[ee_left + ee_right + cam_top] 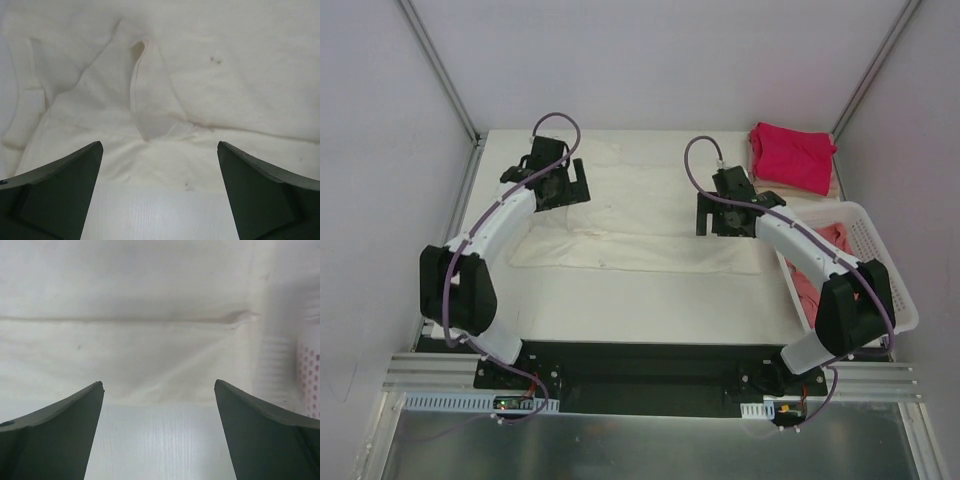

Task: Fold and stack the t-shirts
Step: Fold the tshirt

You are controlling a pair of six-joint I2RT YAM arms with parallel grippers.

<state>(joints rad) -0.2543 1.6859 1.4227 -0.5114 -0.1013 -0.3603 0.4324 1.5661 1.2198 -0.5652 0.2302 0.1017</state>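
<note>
While it lies spread flat across the middle and far part of the white table (pixel 650 300), the large cream cotton t-shirt (pixel 650 215) touches neither gripper. Its near edge runs straight from left to right. In the left wrist view the shirt (pixel 200 90) shows a narrow seamed flap (pixel 145 95) standing up in rumpled cloth. In the right wrist view it (pixel 150 350) is smooth, with 1 long crease across it.

At the far right corner a folded magenta-red t-shirt (pixel 792 155) sits right next to the cream one. A salmon-pink t-shirt (pixel 820 265) lies bunched inside the white slotted plastic basket (pixel 880 240) at the table's right edge, partly hidden by the right arm.

Both of the 2 grippers hover over the cream shirt, the left gripper (pixel 578 182) above its left part and the right gripper (pixel 712 215) above its right part, near the basket. Each has its jaws spread wide with nothing between them: the left gripper (pixel 160 150) frames cloth and bare table, as does the right gripper (pixel 159 387). The basket's perforated wall (pixel 307 375) shows at the right edge.
</note>
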